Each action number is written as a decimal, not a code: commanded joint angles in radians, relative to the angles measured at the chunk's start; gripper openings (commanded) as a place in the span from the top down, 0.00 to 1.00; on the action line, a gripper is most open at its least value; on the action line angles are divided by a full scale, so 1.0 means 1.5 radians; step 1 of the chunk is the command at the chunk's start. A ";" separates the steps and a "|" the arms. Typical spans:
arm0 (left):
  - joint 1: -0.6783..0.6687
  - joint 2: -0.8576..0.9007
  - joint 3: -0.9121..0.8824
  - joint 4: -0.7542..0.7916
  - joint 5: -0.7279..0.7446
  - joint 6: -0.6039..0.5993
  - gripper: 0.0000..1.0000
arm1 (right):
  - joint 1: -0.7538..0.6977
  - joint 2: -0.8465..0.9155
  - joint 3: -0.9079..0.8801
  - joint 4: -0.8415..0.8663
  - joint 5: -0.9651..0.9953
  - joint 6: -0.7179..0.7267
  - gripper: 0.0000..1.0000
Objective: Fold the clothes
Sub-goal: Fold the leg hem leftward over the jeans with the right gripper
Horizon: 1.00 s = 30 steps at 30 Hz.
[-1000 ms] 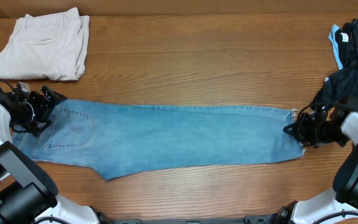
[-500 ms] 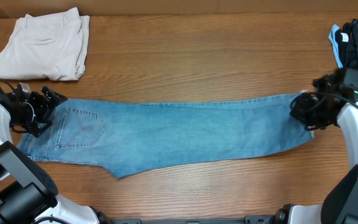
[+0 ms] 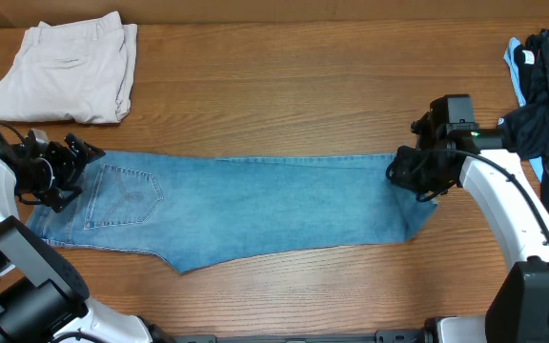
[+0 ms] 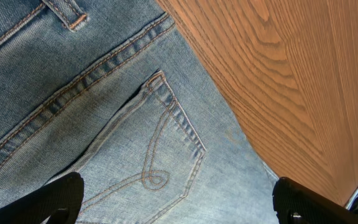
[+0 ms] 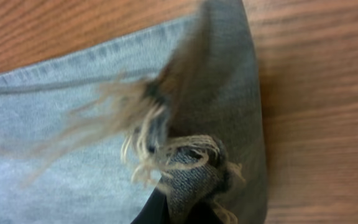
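Left to right: the left gripper [image 3: 74, 171] sits with fingers spread wide, gripping nothing, over the waist end [image 3: 50, 219] of the jeans [image 3: 255, 205], just beside the stitched back pocket [image 4: 148, 155]. The jeans lie on the wooden table [image 3: 303, 86], long axis running left to right. At the far end, the right gripper [image 3: 410, 176] is clamped on the frayed hem [image 5: 191, 165], where the leg doubles over. The waist lies well to that gripper's left, straight along the leg, so the fold likely heads leftward.
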 commanded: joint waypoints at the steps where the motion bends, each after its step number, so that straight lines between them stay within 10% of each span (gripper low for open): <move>1: 0.002 -0.006 -0.003 0.001 -0.003 0.000 0.00 | 0.027 -0.005 0.002 -0.011 -0.015 0.028 0.96; 30: 0.003 -0.006 -0.003 0.000 -0.004 0.001 0.00 | 0.095 -0.006 0.093 -0.022 -0.065 0.102 0.67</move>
